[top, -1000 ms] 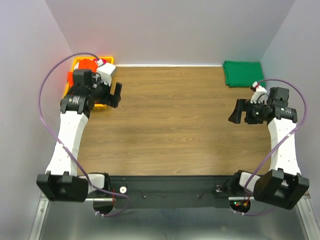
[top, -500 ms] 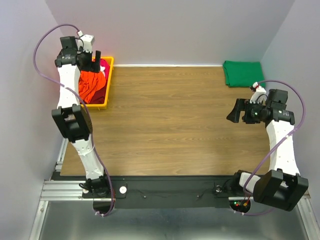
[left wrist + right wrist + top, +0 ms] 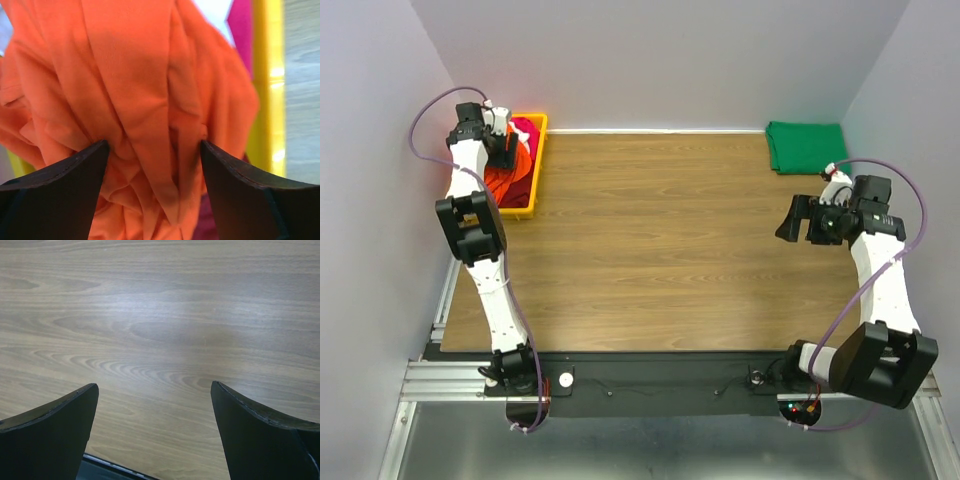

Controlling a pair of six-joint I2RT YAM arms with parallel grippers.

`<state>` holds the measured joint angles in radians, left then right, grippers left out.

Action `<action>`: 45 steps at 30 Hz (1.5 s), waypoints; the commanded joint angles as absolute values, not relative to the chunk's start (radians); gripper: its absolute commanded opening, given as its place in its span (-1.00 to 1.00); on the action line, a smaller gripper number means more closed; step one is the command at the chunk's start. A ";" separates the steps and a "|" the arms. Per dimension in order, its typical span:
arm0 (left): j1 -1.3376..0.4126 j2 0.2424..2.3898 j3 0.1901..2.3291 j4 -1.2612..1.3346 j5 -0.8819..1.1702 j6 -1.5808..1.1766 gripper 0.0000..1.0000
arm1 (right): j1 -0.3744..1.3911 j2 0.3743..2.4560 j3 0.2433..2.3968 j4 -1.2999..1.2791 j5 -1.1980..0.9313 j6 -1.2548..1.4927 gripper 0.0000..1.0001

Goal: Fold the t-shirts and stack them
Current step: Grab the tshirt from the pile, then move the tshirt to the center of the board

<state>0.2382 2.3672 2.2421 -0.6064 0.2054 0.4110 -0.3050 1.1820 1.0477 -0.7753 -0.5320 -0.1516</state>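
Note:
The bright orange t-shirt point(image 3: 503, 172) lies crumpled in the yellow bin point(image 3: 537, 160) at the far left. My left gripper point(image 3: 506, 150) is down in the bin. In the left wrist view its open jaws point(image 3: 154, 145) straddle a bunch of the orange t-shirt point(image 3: 140, 90). A magenta t-shirt point(image 3: 241, 27), a white one point(image 3: 215, 9) and a dark red one point(image 3: 206, 226) show beside it. A folded dark green t-shirt point(image 3: 806, 146) lies at the far right corner. My right gripper point(image 3: 798, 221) is open and empty above bare wood point(image 3: 155, 387).
The wooden table point(image 3: 660, 240) spans the middle between the arms. The bin's yellow wall point(image 3: 269, 90) stands right of my left fingers. Grey walls close in the back and sides. The table's near edge shows under the right gripper point(image 3: 115, 467).
My left arm has swung from beside the bin up over it, then dropped its open gripper onto the orange t-shirt. The right gripper has stayed almost still.

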 commanded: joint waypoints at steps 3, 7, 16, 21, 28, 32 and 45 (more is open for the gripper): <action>0.278 2.362 2.284 -0.552 0.202 0.408 0.32 | -0.299 1.224 1.120 -0.727 -0.451 -0.104 1.00; 0.281 2.338 2.279 -0.555 0.210 0.417 -0.39 | -0.299 1.221 1.131 -0.727 -0.477 -0.103 1.00; 0.282 2.076 2.289 -0.584 0.388 0.388 -1.00 | -0.299 1.180 1.114 -0.730 -0.517 -0.106 1.00; 0.261 1.898 2.319 -0.595 0.550 0.324 -1.00 | -0.299 1.160 1.111 -0.730 -0.532 -0.110 1.00; 0.080 1.741 2.376 -0.592 0.641 0.190 -1.00 | -0.299 1.155 1.111 -0.729 -0.569 -0.117 1.00; -0.063 1.680 2.404 -0.539 0.702 0.060 -1.00 | -0.299 1.154 1.104 -0.729 -0.591 -0.117 1.00; -0.220 1.427 1.842 -0.609 0.795 0.264 0.94 | -0.299 1.135 1.075 -0.730 -0.594 -0.136 1.00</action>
